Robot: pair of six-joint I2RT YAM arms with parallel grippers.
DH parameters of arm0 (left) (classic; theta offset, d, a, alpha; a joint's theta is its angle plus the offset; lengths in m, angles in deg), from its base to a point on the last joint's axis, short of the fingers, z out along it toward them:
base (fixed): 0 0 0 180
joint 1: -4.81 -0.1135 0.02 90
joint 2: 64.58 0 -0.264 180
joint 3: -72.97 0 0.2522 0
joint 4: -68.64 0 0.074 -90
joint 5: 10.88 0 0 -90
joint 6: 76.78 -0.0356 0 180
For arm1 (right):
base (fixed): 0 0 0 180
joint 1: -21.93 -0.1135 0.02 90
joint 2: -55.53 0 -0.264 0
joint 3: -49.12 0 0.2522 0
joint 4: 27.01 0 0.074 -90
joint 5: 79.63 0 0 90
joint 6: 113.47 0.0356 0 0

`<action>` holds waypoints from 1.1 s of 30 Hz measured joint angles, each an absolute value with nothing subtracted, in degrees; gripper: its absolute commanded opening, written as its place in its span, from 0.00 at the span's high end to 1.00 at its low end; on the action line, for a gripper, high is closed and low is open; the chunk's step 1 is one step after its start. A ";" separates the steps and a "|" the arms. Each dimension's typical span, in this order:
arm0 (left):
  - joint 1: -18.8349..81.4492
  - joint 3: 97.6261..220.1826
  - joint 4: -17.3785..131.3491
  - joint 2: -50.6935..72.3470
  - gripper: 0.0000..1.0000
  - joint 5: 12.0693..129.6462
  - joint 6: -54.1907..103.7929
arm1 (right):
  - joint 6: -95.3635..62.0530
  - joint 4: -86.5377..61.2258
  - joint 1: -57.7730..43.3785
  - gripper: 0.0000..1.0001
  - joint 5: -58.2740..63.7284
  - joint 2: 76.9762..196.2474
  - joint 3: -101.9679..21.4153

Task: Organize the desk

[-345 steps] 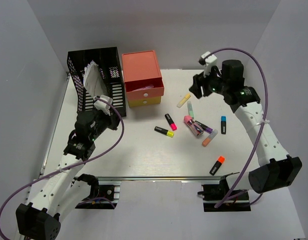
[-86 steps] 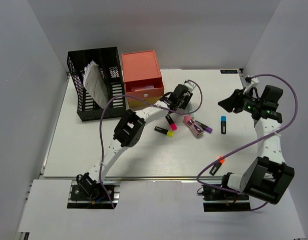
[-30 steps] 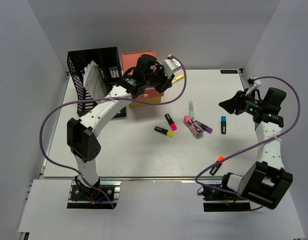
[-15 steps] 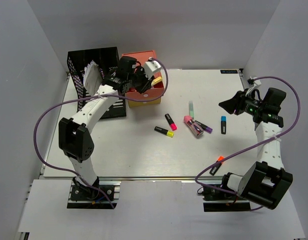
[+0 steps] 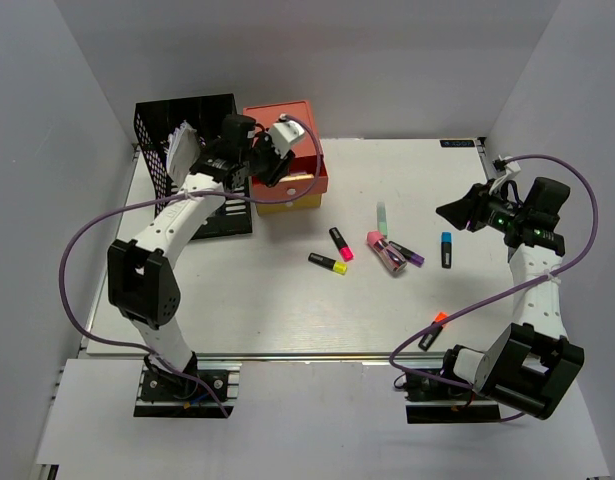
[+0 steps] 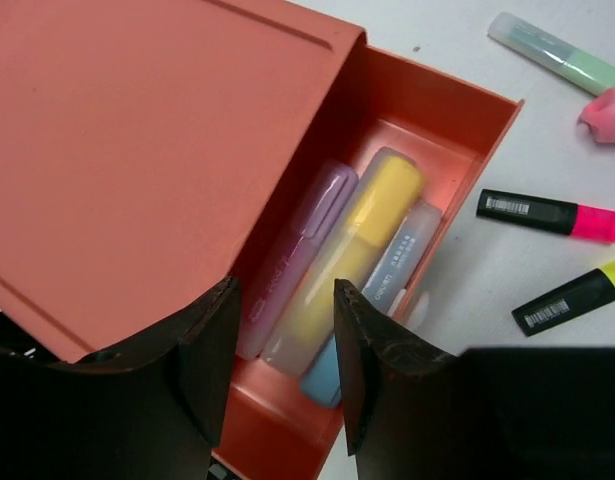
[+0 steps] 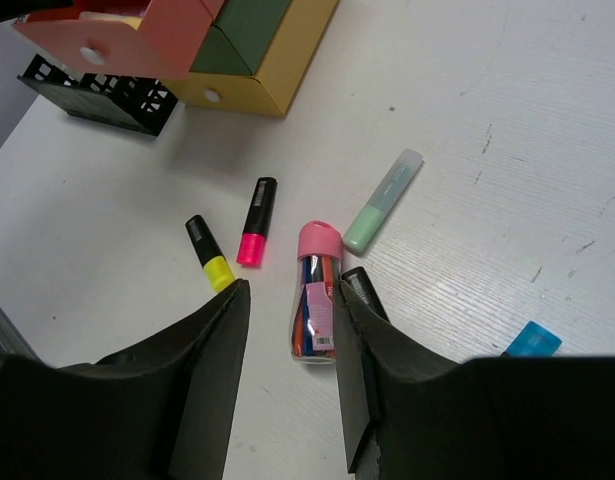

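The white desk carries scattered pens. My left gripper hovers open over the pulled-out coral drawer. In that drawer lie a yellow highlighter, a purple one and a pale one; nothing sits between the jaws. My right gripper is open and empty, raised above a pink-capped bottle of pens.
Loose on the desk are a mint highlighter, a pink one, a yellow one, a purple marker, a blue highlighter and an orange one. A black mesh file rack stands left of the drawer unit.
My left arm swung left over the drawer with the yellow highlighter and its jaws parted; the highlighter now lies in the drawer. The right arm has moved right and down.
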State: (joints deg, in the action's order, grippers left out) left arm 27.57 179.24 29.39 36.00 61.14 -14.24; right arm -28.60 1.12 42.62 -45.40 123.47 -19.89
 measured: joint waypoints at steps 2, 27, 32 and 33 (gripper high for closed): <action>27.29 178.98 29.76 35.60 0.45 61.67 -14.18 | -28.64 1.12 42.62 0.55 -45.49 123.47 -19.89; 27.03 127.27 53.47 -9.42 0.28 62.50 20.62 | -41.43 7.13 17.22 0.51 -13.16 147.82 -27.19; 27.03 124.93 52.20 -12.29 0.20 64.42 19.96 | -39.26 6.21 12.63 0.34 -3.61 157.18 -37.04; 27.03 124.93 52.14 -13.53 0.20 64.79 19.44 | -38.72 6.21 11.89 0.33 -2.21 158.73 -38.44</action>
State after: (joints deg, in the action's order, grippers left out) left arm 27.03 124.93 52.14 -13.53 64.79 19.44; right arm -38.72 6.21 11.89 -2.21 158.73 -38.44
